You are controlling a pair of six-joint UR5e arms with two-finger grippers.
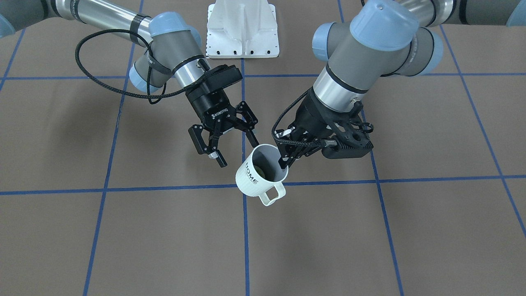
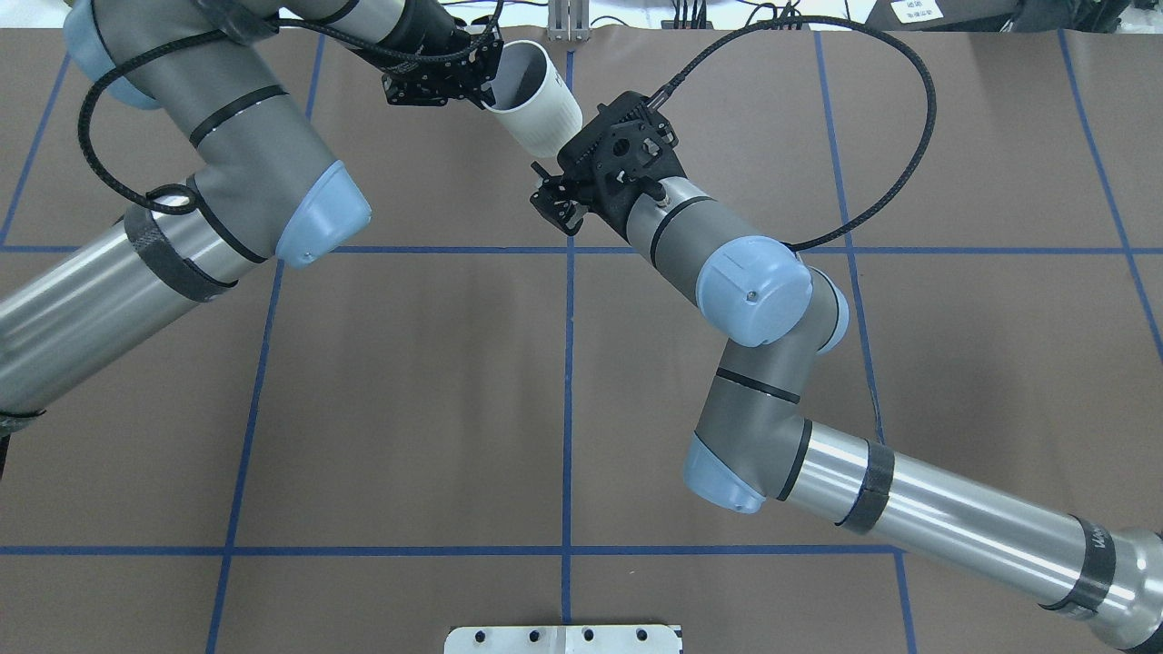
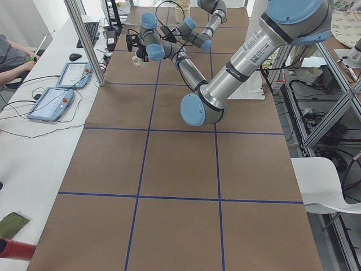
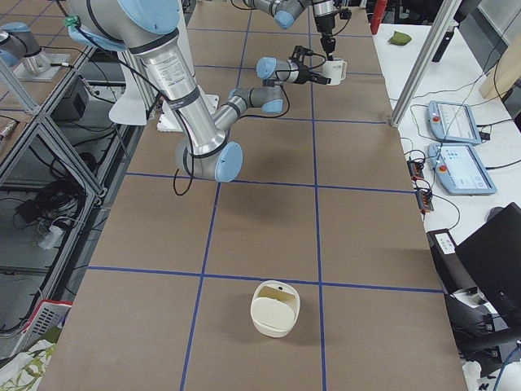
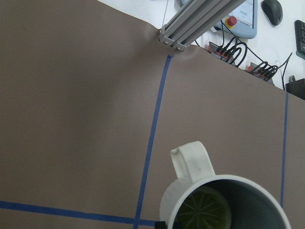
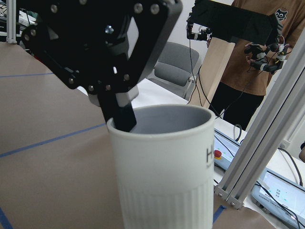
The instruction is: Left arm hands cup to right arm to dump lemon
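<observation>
My left arm's black lattice gripper [image 1: 283, 161] is shut on the rim of the white ribbed cup [image 1: 259, 174], one finger inside it. It holds the cup tilted above the table, handle toward the operators' side. The dull yellow lemon [image 1: 259, 169] lies in the cup and also shows in the left wrist view [image 5: 205, 211]. My right arm's ROBOTIQ gripper [image 1: 238, 152] is open and empty, close beside the cup's "HOME" side without touching it. In the right wrist view the cup [image 6: 164, 164] fills the middle, with the left gripper's finger [image 6: 121, 114] over its rim.
The white robot base plate [image 1: 242, 35] stands at the table's robot side. A cream bowl-like container [image 4: 275, 308] sits far off toward the right end of the brown, blue-taped table [image 1: 123, 230]. An aluminium post [image 5: 200, 21] and operator tablets lie beyond the table's edge.
</observation>
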